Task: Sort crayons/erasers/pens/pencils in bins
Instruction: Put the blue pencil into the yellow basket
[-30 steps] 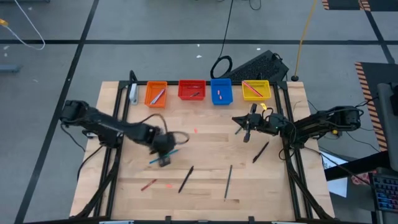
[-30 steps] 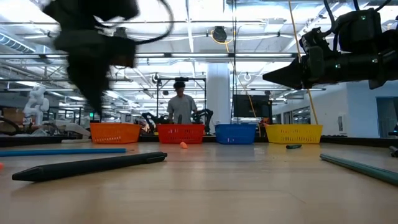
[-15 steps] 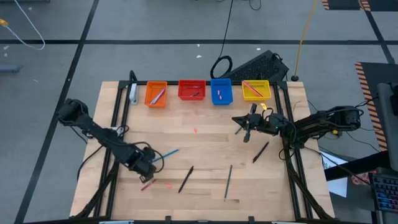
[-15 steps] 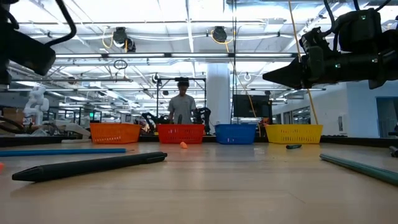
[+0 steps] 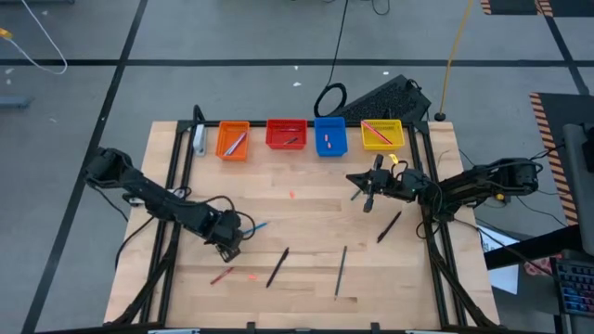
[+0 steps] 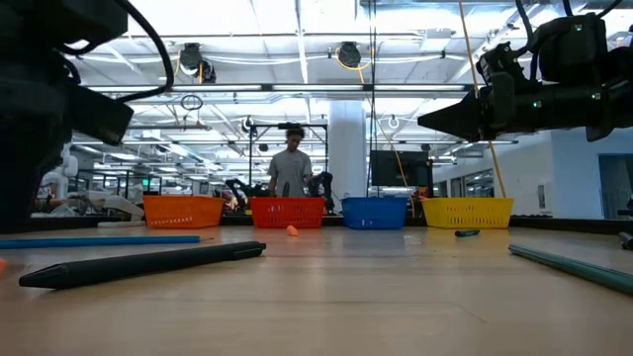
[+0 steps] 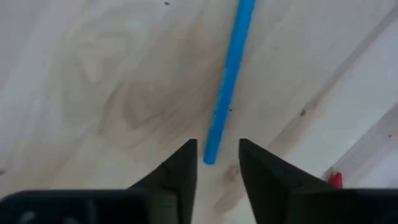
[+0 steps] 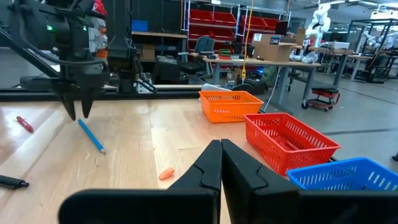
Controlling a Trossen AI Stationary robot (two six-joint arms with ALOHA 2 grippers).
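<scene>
Some items are already binned (all four bins hold something) — several sticks are left on the worktop. The left gripper, fingers spread, is poised over the blue pen; the right gripper is held pressed shut

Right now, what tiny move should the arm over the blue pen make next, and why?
Probably come straight down. The left gripper is open, the blue pen has its end between the fingers, and they do not look to be touching it yet.

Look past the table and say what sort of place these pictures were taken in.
Probably a robotics lab or workshop: a large hall with red shelving, workbenches and white robot arms behind the left gripper and the right gripper.
</scene>
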